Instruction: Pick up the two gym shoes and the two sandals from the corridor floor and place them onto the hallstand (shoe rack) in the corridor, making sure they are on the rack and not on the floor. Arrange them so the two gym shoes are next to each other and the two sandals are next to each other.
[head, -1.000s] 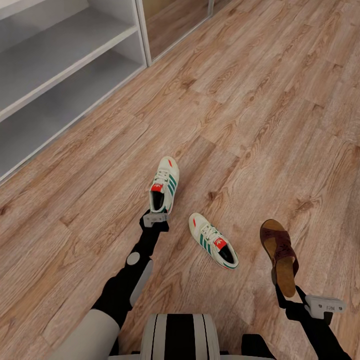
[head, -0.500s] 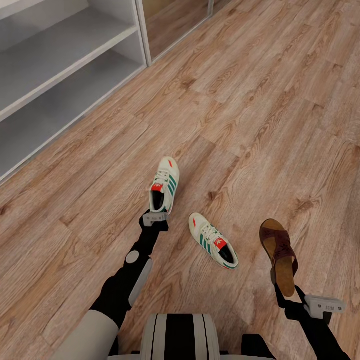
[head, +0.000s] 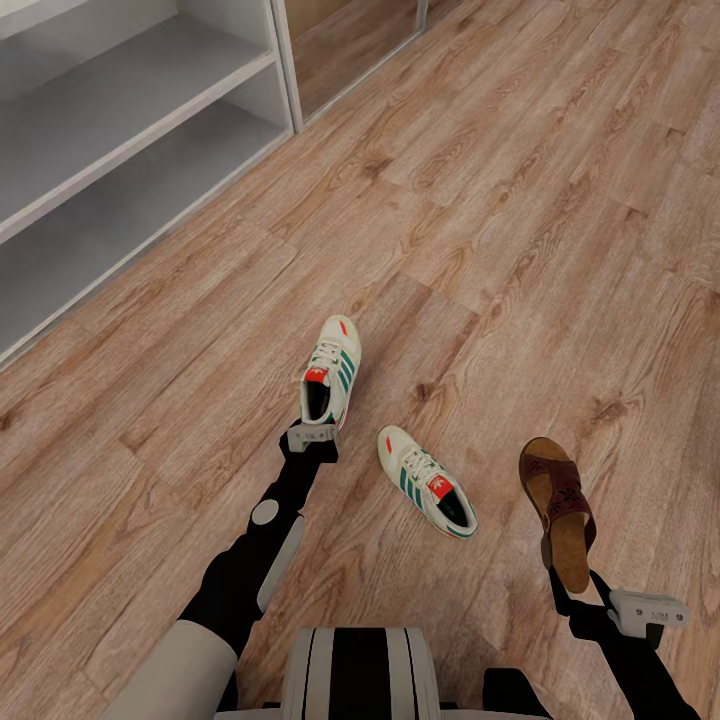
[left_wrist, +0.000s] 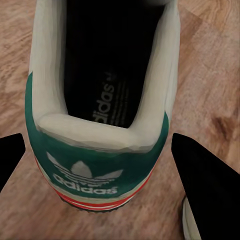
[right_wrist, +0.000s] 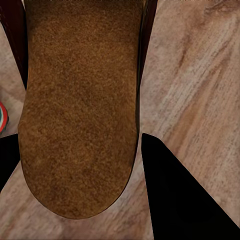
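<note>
Barely shifted — left claw (head: 315, 420) spread around gym shoe (head: 329, 371) heel; right claw (head: 562, 578) clamps sandal (head: 560, 510).

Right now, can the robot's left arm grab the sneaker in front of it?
Probably yes. The left end effector sits right at the heel of the sneaker, its fingers apart on either side, with the heel between them. It only needs to close.

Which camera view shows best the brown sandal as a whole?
The head view: the sandal shows complete there, strap and footbed, with its heel in the right gripper. The right wrist view shows its tan heel end close up.
</note>
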